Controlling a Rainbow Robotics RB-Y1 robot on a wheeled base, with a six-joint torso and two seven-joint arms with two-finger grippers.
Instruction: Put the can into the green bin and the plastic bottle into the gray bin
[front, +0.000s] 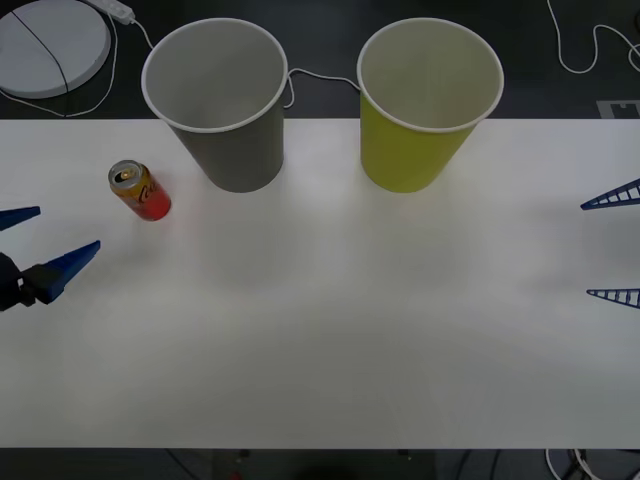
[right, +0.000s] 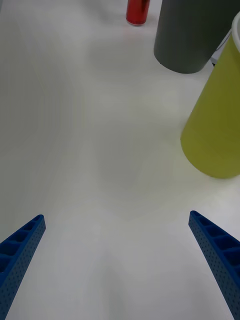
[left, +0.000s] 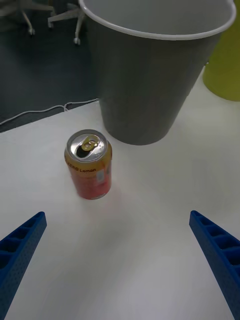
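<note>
Can stands upright on our table, near the gray bin; green bin beside it. Our left tool and right tool are spread, empty.

Robotics laboratory or office test area. A plain white table stands on a dark floor, across which white cables trail; a white round device lies on the floor beyond the table's far edge, and the wheeled bases of office chairs show in the background
</note>
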